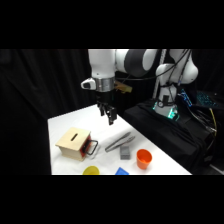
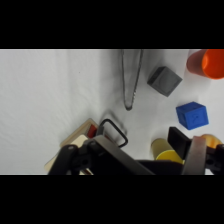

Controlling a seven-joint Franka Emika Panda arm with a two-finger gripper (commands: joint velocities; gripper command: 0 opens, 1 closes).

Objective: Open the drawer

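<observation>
Drawer (image 1: 88, 146) sits shut in the light-wood box (image 1: 73, 142) near desk (image 1: 65, 121) front-left corner, red front w/ black loop handle (image 1: 92, 147) facing right. Not started, by the look of it: gripper (image 1: 109, 116) hangs above and behind the box, well apart from handle, holding nothing; the jaws stand wide open. Left to do: descend, hook handle, pull. Room to pull right is tight: tongs (image 1: 119, 141), grey block (image 1: 125, 153), yellow thing (image 1: 91, 170) lie near. Bare desk behind.
</observation>
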